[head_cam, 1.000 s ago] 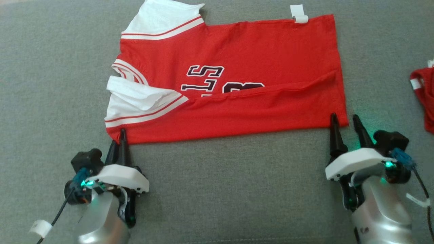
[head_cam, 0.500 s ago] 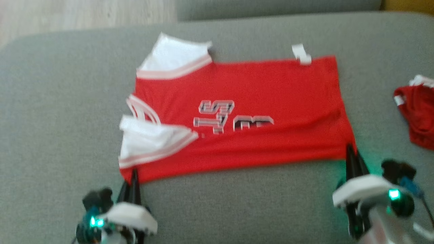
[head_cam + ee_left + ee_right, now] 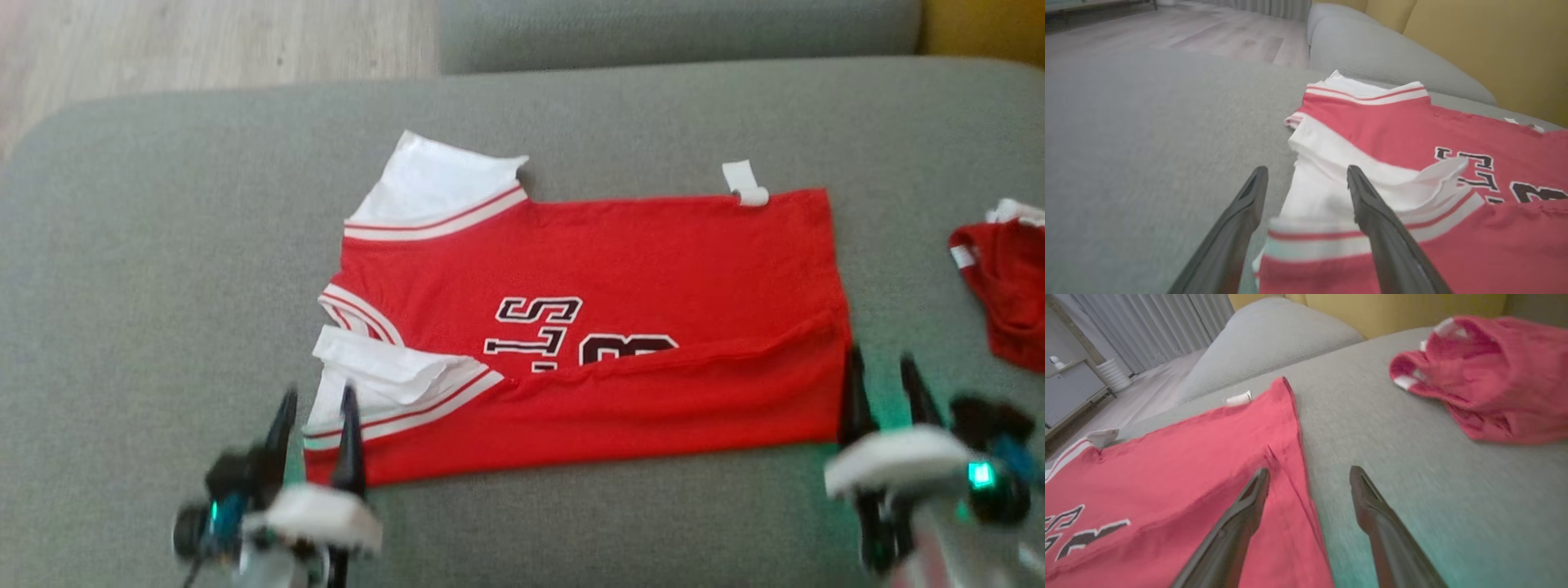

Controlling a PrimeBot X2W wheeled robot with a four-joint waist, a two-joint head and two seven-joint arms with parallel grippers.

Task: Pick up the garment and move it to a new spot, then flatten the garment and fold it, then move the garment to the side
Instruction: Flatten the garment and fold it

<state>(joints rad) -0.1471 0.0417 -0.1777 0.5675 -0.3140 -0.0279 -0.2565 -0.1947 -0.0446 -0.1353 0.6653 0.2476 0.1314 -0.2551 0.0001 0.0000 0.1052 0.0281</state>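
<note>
The garment [image 3: 604,269] is a red jersey with white sleeves and dark lettering, lying flat on the grey cushion [image 3: 163,245], its near long edge folded over towards the middle. Over the jersey's near-left corner stands my left gripper [image 3: 314,404], open, one finger above the white sleeve [image 3: 1327,192] and the other above the cushion. My right gripper [image 3: 882,371] is open at the near-right corner, straddling the hem edge [image 3: 1294,457]. Neither holds cloth.
A second crumpled red garment [image 3: 1008,286] lies on the cushion to the right, also in the right wrist view [image 3: 1490,375]. A grey backrest [image 3: 678,28] and a yellow cushion [image 3: 984,28] lie beyond. Wooden floor [image 3: 204,41] shows at far left.
Both grippers have gone from shut on the jersey's near corners to open, letting the cloth go. The head camera has tilted, shifting the whole picture downward.
</note>
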